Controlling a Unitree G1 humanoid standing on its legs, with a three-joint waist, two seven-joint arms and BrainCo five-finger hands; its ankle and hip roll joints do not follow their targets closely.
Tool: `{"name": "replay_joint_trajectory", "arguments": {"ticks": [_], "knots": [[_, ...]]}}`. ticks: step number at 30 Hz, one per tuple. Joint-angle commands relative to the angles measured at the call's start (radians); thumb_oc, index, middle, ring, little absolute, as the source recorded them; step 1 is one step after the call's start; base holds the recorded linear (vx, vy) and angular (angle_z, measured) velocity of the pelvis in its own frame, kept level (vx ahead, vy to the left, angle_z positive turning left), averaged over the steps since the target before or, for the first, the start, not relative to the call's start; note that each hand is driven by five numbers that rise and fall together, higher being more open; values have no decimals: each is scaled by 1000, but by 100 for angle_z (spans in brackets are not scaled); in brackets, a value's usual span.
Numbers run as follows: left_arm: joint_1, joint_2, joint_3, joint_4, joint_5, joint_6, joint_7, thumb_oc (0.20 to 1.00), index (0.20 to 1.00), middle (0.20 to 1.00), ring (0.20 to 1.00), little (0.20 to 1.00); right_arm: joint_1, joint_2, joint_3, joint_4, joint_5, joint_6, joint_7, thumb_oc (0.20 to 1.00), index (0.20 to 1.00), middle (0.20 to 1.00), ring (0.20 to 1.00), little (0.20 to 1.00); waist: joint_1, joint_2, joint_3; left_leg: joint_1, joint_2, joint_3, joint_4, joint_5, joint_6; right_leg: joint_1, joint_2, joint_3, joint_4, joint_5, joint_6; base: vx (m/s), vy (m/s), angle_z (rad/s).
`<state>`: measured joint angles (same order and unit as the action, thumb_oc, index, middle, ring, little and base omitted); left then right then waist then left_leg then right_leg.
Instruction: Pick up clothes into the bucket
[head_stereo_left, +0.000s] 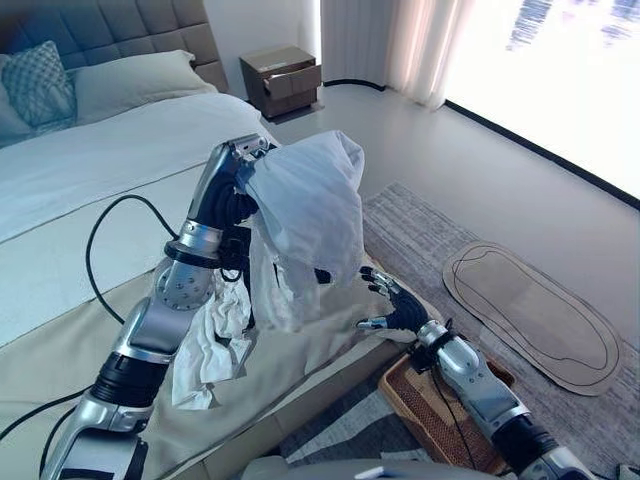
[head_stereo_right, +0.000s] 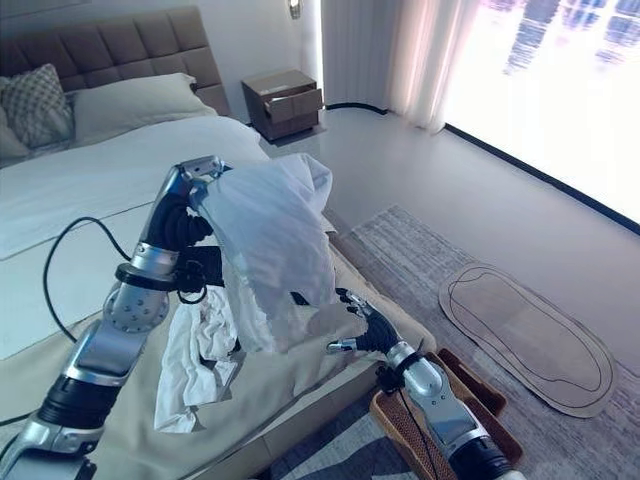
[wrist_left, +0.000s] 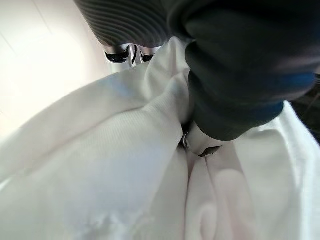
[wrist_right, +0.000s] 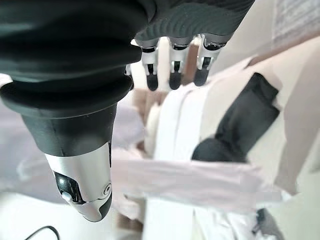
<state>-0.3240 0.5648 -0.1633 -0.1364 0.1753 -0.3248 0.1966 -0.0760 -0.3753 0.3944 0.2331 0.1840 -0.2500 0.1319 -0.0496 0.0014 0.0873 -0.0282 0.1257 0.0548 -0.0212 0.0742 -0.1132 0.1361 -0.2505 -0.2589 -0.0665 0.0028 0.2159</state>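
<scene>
White garment (head_stereo_left: 305, 215) hangs lengthwise down, bunched in left hand (head_stereo_left: 240, 180); right hand (head_stereo_left: 392, 300) open.

white garments: two (head_stereo_left: 305, 215), one held up in the left hand, one lying on the bed
beds: one (head_stereo_left: 90, 180), far left
pillows: two (head_stereo_left: 130, 80)
nightstands: one (head_stereo_left: 282, 80), far
rugs: one (head_stereo_left: 440, 230)
oval mats: one (head_stereo_left: 535, 312), right
woven baskets: one (head_stereo_left: 420, 400), near right

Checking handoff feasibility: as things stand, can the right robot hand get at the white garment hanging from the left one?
Probably yes. The right robot hand is open, just beside the white garment's hanging lower edge, and nothing lies between them. The left robot hand grips it higher up.
</scene>
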Motion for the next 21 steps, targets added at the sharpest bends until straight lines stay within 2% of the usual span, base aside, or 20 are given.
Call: {"name": "replay_joint_trajectory", "arguments": {"ticks": [1, 5, 9, 12, 15, 16, 21], "knots": [[-123, 0, 31, 38, -69, -22, 45, 200, 200, 200, 200, 200, -46, 21, -36, -121, 79, -37, -12, 1000, 1000, 1000, 1000, 1000, 5, -11, -13, 31, 13, 24, 35, -74, 12, -99, 37, 7, 32, 51, -38, 0, 0, 0], [-119, -12, 17, 51, -79, -18, 35, 200, 200, 200, 200, 200, -41, 42, -32, -142, 207, -24, 26, 1000, 1000, 1000, 1000, 1000, 4, -11, -13, 34, 14, 26, 38, -78, 13, -97, 35, 12, 31, 51, -38, 0, 0, 0], [-106, -17, 7, 50, -92, -16, 33, 200, 200, 200, 200, 200, -58, 59, -25, -149, 179, -36, -21, 1000, 1000, 1000, 1000, 1000, 4, -9, -12, 37, 13, 29, 40, -80, 15, -97, 35, 17, 32, 52, -39, 0, 0, 0], [-91, -18, -7, 12, -162, -21, 16, 200, 200, 200, 200, 200, -88, 113, -11, -103, 186, -39, -88, 1000, 1000, 1000, 1000, 1000, 8, -4, -9, 34, 14, 28, 44, -81, 16, -98, 34, 19, 32, 53, -38, 0, 2, -3], [-89, -26, -21, -17, -211, -26, -9, 200, 200, 200, 200, 200, -104, 144, 18, -45, 236, -26, -81, 1000, 1000, 1000, 1000, 1000, 14, -4, -9, 33, 13, 27, 47, -81, 16, -95, 34, 18, 31, 53, -39, -1, -6, -8], [-96, -38, -45, -44, -266, -30, -39, 200, 200, 200, 200, 200, -144, 171, 54, 36, 283, -11, -66, 1000, 1000, 1000, 1000, 1000, 24, -5, -7, 33, 13, 26, 48, -81, 16, -91, 33, 14, 30, 53, -41, 0, -10, -5], [-114, -83, -101, -83, -366, -37, -101, 200, 200, 200, 200, 200, -240, 173, 135, 96, 244, 23, -27, 1000, 1000, 1000, 1000, 1000, 43, -11, -7, 32, 15, 20, 49, -80, 15, -85, 35, 5, 28, 51, -44, 0, -2, -1]]}}
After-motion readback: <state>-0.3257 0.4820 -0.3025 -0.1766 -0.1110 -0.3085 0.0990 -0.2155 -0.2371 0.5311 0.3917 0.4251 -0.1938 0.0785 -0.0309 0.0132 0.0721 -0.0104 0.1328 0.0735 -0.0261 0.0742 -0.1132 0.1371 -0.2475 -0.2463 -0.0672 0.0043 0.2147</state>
